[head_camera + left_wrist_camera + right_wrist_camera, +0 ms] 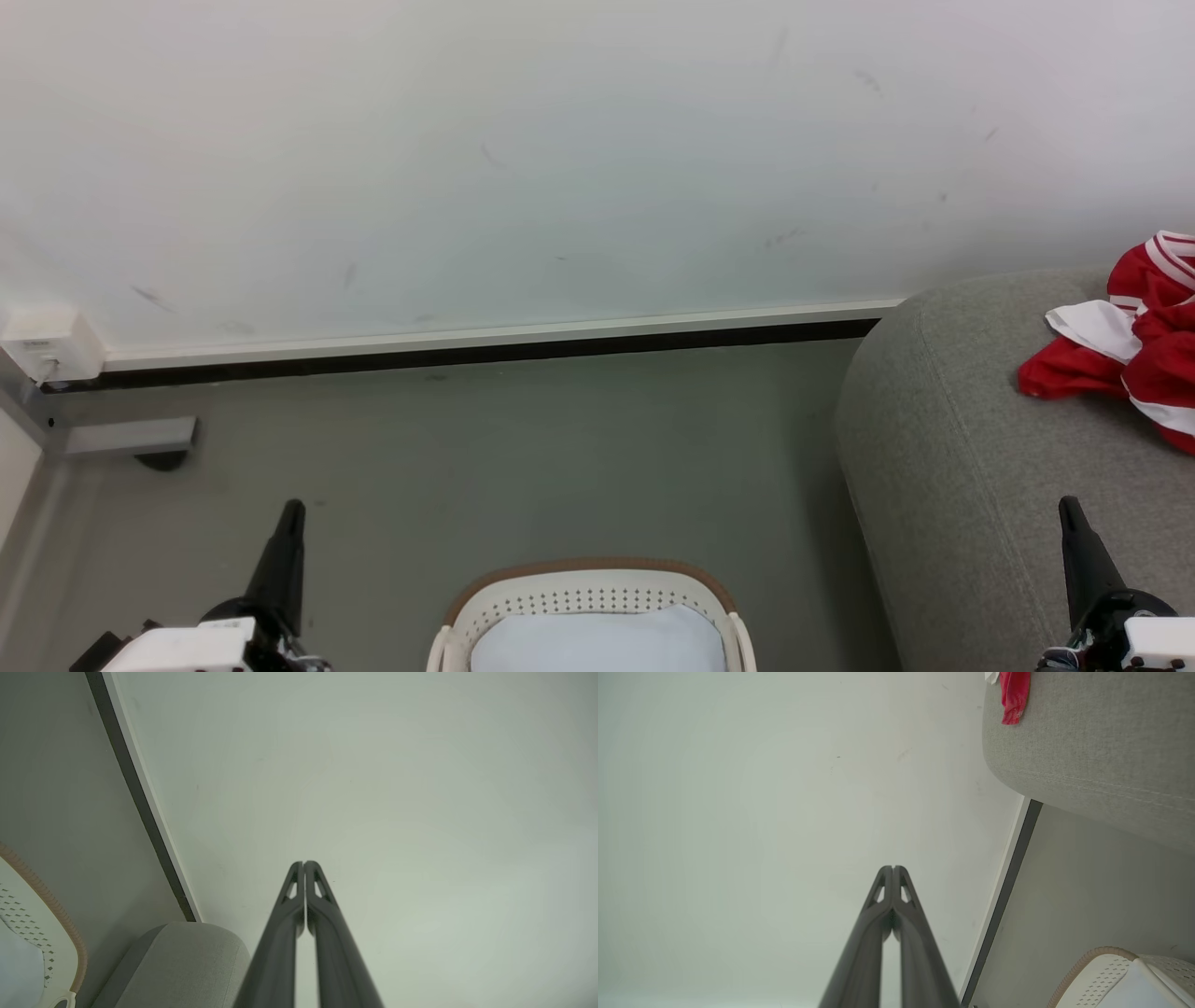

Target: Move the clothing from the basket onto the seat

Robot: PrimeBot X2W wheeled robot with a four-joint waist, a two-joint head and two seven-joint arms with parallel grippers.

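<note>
The red clothing (pixel 1134 341) with white trim lies crumpled on the grey seat (pixel 971 448) at the right edge of the head view; a red corner of the clothing (pixel 1014 695) hangs over the seat (pixel 1092 742) in the right wrist view. The cream basket (pixel 588 597) with its brown rim stands on the floor at bottom centre, holding a pale liner cloth (pixel 597 644). My left gripper (pixel 293 509) is shut at lower left, holding nothing. My right gripper (pixel 1067 505) is shut at lower right, in front of the seat, holding nothing. Both point up toward the wall.
A white wall with a white and black skirting strip (pixel 485 341) runs behind the grey floor (pixel 523 448). A white box (pixel 51 343) and a grey bracket (pixel 131 436) sit at the far left. The basket (pixel 42 924) and seat (pixel 187 966) show in the left wrist view.
</note>
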